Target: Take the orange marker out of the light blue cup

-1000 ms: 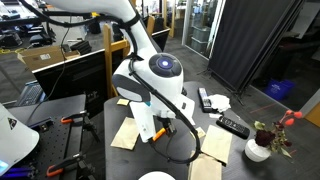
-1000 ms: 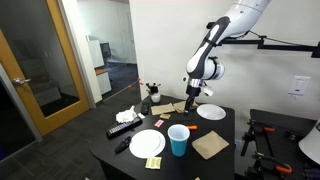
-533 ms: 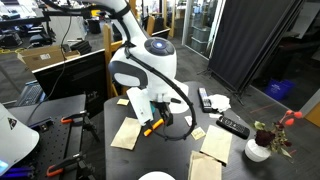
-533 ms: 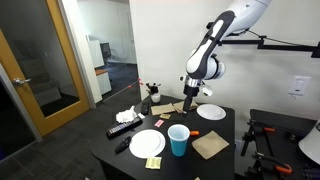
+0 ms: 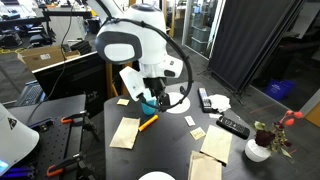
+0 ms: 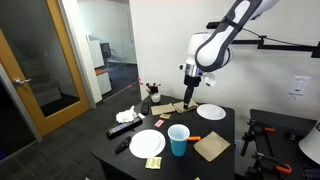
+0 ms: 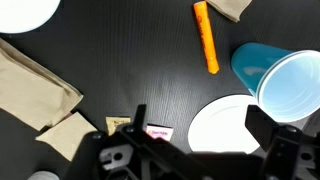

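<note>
Half a second earlier the thin, bright orange marker [image 7: 206, 50] had already left my claw [image 7: 198, 118]; now it lay flat on the black tabletop [image 7: 120, 60], just beside the small round light blue cup [image 7: 275, 82] and clear of it (the cup [image 6: 178, 140] stood upright in an exterior view). The claw had risen above the round white plate [image 7: 228, 128], its jaws spread wide and holding nothing. I judged the removal done, with only the retreat left.
</note>
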You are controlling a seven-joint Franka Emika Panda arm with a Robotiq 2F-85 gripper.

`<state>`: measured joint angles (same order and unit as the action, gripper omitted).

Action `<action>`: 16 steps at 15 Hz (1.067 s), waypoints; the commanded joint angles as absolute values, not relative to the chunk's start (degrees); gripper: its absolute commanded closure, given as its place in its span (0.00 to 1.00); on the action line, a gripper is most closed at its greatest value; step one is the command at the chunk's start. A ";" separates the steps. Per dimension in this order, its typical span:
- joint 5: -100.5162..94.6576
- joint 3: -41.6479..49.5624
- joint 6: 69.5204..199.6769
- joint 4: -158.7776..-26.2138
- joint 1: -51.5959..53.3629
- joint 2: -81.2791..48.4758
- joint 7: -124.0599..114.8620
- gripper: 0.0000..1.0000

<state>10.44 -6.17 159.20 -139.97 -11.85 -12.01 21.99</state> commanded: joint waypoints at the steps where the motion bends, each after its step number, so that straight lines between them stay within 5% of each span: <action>1: 3.73 -2.19 153.59 -142.95 -7.53 -3.93 15.38 0.00; 16: -0.54 -0.08 144.32 -141.75 -3.57 2.33 15.15 0.00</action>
